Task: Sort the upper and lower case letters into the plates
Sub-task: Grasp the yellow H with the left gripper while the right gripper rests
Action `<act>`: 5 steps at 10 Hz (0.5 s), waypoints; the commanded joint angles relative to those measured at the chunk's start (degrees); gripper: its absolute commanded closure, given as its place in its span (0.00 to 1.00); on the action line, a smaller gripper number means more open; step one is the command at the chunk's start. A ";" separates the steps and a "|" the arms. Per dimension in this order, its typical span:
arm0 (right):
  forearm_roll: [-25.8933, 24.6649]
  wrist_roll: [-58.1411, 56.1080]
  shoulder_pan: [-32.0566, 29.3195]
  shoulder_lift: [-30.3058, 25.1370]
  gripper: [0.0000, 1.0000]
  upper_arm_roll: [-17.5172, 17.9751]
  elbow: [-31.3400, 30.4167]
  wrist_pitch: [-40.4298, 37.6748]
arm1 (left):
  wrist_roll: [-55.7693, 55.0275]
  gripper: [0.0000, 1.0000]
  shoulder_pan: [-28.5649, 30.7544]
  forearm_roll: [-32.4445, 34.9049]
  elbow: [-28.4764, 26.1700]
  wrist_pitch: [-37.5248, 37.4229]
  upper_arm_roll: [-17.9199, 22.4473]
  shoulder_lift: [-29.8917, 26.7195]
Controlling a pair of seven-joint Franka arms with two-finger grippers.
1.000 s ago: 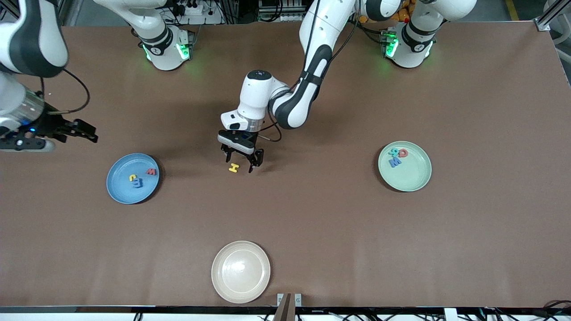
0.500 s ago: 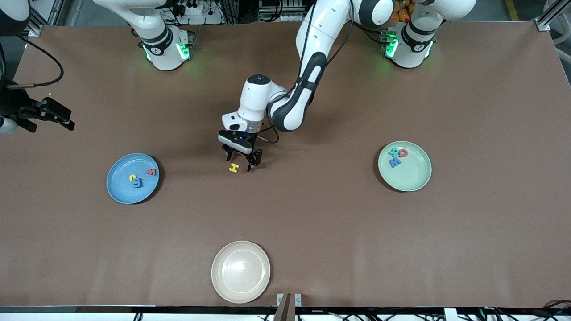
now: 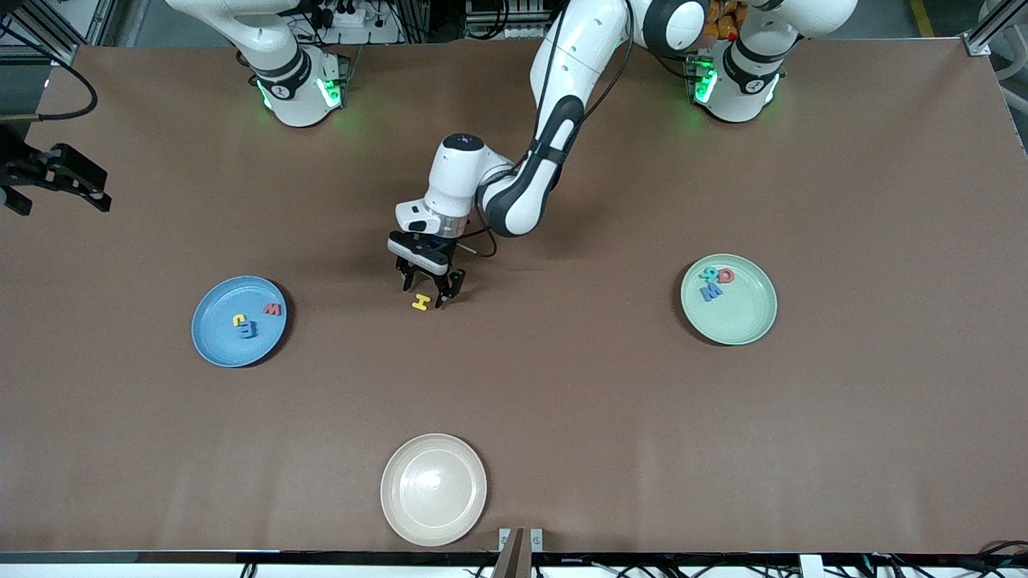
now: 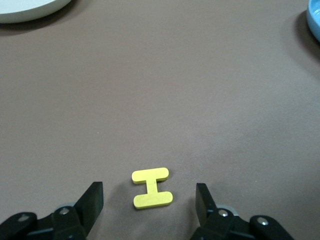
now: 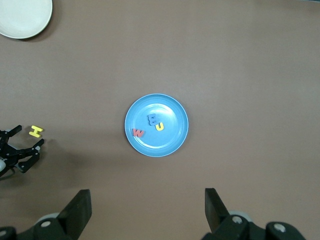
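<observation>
A yellow letter H (image 3: pixel 421 303) (image 4: pixel 152 188) lies flat on the brown table, near its middle. My left gripper (image 3: pixel 423 295) (image 4: pixel 149 195) is down around it, open, one finger on each side and neither touching it. The sky blue plate (image 3: pixel 217 345) (image 5: pixel 175 142) holds a red W (image 3: pixel 273 309), a yellow letter (image 3: pixel 238 319) and a blue letter (image 3: pixel 247 329). In the mint green plate (image 3: pixel 743 321) lie a teal letter (image 3: pixel 708 273), a red letter (image 3: pixel 726 275) and a blue letter (image 3: pixel 711 292). My right gripper (image 3: pixel 100 193) (image 5: pixel 147 200) hangs open and empty high over the right arm's end of the table.
A cream-white plate (image 3: pixel 434 490) (image 5: pixel 22 20) sits empty near the table edge closest to the front camera. The left arm's elbow (image 3: pixel 514 201) hangs over the table between its base and the H.
The left gripper's fingers have narrowed around the yellow H. The right gripper has drawn back toward the right arm's end of the table, away from the blue plate.
</observation>
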 commanded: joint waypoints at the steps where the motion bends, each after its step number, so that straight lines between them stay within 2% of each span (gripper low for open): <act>1: -0.65 1.63 0.27 0.33 0.00 0.08 1.11 -1.56 | -1.18 0.24 -0.28 -0.43 3.07 0.01 1.61 2.48; 5: -0.39 1.64 -0.08 0.33 0.00 -0.10 1.02 -1.48 | -1.18 0.46 -0.28 -0.34 3.07 0.01 1.70 2.74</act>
